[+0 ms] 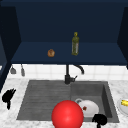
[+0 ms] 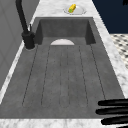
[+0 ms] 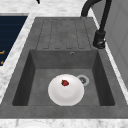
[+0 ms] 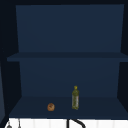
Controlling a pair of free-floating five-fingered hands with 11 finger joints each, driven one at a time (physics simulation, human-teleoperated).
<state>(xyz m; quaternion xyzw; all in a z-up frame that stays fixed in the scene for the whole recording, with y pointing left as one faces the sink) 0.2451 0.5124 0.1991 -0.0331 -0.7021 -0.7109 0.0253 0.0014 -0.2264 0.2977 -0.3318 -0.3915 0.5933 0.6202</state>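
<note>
At the sink's front edge, the right robot hand (image 1: 99, 119) hovers just right of the white plate (image 1: 88, 108), fingers curled on nothing. Far left, over the tabletop (image 1: 10, 117), the left robot hand (image 1: 8, 96) hangs with fingers straight.

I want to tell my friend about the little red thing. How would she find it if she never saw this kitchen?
Start at the grey sink and look down into its deep basin, on the side away from the ribbed draining board. A white plate lies on the basin floor beside the drain. The strawberry sits on that plate, small and red, far smaller than the big red ball at the sink's front edge.
</note>
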